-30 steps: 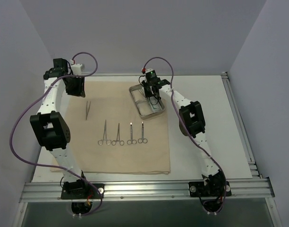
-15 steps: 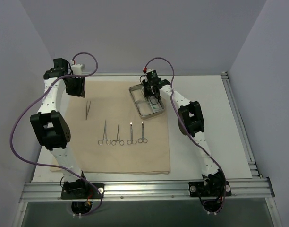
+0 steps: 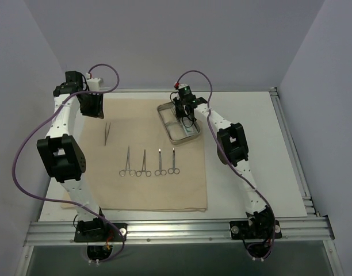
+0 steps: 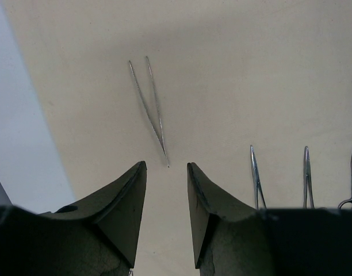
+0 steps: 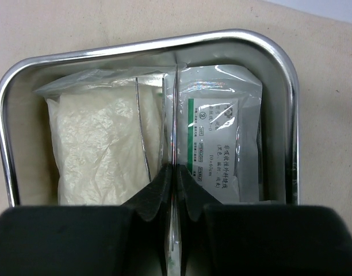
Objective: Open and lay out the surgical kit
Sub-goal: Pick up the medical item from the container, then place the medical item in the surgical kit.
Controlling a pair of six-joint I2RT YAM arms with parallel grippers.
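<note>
The beige cloth wrap point(image 3: 147, 192) lies spread flat. On it rest the tweezers point(image 3: 107, 133) and a row of several ring-handled forceps and scissors point(image 3: 150, 163). The steel tray point(image 3: 164, 122) stands at the cloth's far right corner. My right gripper point(image 5: 175, 172) is down in the tray point(image 5: 279, 69), shut on metal tweezers beside the clear packet with a green-printed label point(image 5: 219, 138). A second packet holding white gauze point(image 5: 101, 149) lies to its left. My left gripper point(image 4: 166, 167) hangs open above the cloth, the tweezers point(image 4: 150, 106) just ahead of its tips.
The white table point(image 3: 251, 149) shows bare to the right of the cloth. A metal rail point(image 3: 176, 230) runs along the near edge by the arm bases. Grey walls close in at the back and sides.
The right gripper's jaws have closed on metal tweezers inside the tray. Both arms have hardly moved, and the left gripper is unchanged.
</note>
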